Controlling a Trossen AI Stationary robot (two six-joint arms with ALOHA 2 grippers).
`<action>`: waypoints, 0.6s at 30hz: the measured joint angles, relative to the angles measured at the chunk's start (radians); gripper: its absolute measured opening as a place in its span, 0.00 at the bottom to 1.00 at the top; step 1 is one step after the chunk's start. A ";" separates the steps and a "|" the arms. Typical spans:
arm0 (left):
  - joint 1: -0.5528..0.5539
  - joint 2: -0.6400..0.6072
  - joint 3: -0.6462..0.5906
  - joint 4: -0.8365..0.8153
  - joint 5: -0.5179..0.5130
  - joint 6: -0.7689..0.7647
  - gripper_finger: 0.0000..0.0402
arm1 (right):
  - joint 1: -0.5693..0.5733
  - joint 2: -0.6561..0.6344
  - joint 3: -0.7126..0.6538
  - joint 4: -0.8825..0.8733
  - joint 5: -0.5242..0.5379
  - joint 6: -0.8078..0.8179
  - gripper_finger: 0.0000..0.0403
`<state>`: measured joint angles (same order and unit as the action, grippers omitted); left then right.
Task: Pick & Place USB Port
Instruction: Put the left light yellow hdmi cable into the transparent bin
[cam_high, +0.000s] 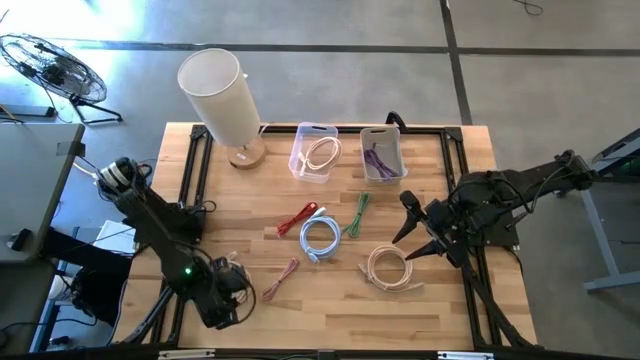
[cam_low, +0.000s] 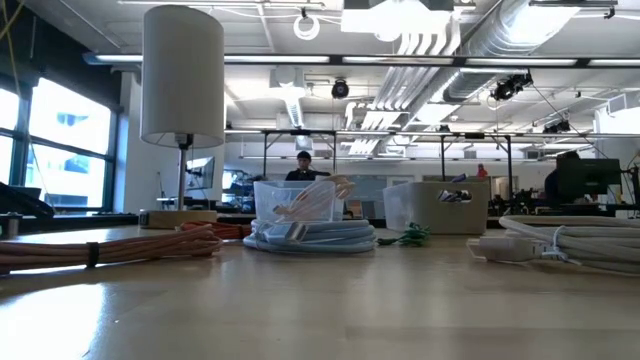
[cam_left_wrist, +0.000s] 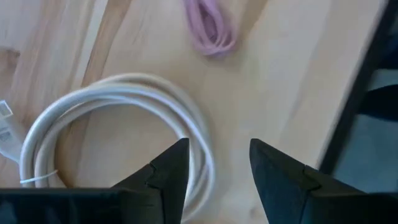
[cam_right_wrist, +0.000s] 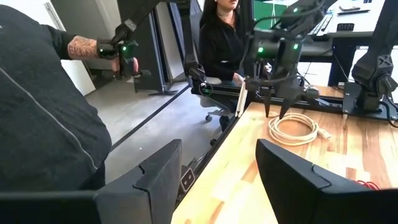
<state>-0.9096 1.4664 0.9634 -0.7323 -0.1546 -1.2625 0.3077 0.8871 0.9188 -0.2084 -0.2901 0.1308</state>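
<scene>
Left gripper (cam_left_wrist: 219, 148) hangs with fingers apart over a coiled cream cable (cam_left_wrist: 140, 85), with a pink cable bundle (cam_left_wrist: 211, 28) beyond. Right gripper (cam_right_wrist: 219, 152) is likewise parted, holding nothing.

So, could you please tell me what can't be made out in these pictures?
- Plug types: too small in the high view, for instance on the beige coil.
- White coil: blurred in the left wrist view, partly behind the open left gripper and cut off by the bottom edge.
- Purple cable: its shape is too small to read inside its bin, high view.
</scene>
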 joint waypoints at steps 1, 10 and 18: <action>0.000 0.019 0.000 -0.002 0.005 0.000 0.41 | 0.000 0.000 0.000 -0.002 0.000 0.000 0.49; 0.000 0.128 0.000 -0.002 0.022 -0.025 0.41 | 0.000 0.000 0.000 -0.014 0.000 -0.004 0.49; 0.001 0.194 0.001 0.012 0.031 -0.026 0.41 | 0.000 0.000 0.000 -0.039 0.000 -0.001 0.49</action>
<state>-0.9089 1.6602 0.9641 -0.7206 -0.1234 -1.2882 0.3077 0.8871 0.9188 -0.2477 -0.2905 0.1296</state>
